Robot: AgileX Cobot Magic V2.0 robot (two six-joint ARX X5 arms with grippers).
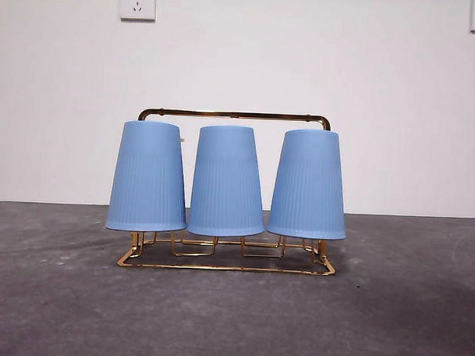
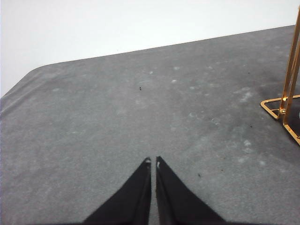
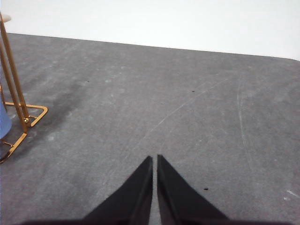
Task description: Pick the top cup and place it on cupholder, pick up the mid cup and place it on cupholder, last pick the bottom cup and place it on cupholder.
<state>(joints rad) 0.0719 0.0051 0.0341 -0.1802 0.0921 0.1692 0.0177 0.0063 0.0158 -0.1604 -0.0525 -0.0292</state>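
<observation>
Three ribbed blue cups stand upside down in a row on the gold wire cupholder (image 1: 233, 114) in the front view: one on the left (image 1: 148, 176), one in the middle (image 1: 226, 181) and one on the right (image 1: 308, 184). Neither arm shows in that view. My left gripper (image 2: 153, 161) is shut over bare grey table, with a corner of the cupholder (image 2: 281, 105) off to one side. My right gripper (image 3: 154, 158) is shut too, also over bare table, with the cupholder's other end (image 3: 21, 117) and a sliver of blue cup (image 3: 3, 123) at the frame's edge.
The grey table (image 1: 233, 311) runs back to a white wall with two power sockets (image 1: 137, 3) high up. A rounded table corner (image 2: 33, 72) shows in the left wrist view.
</observation>
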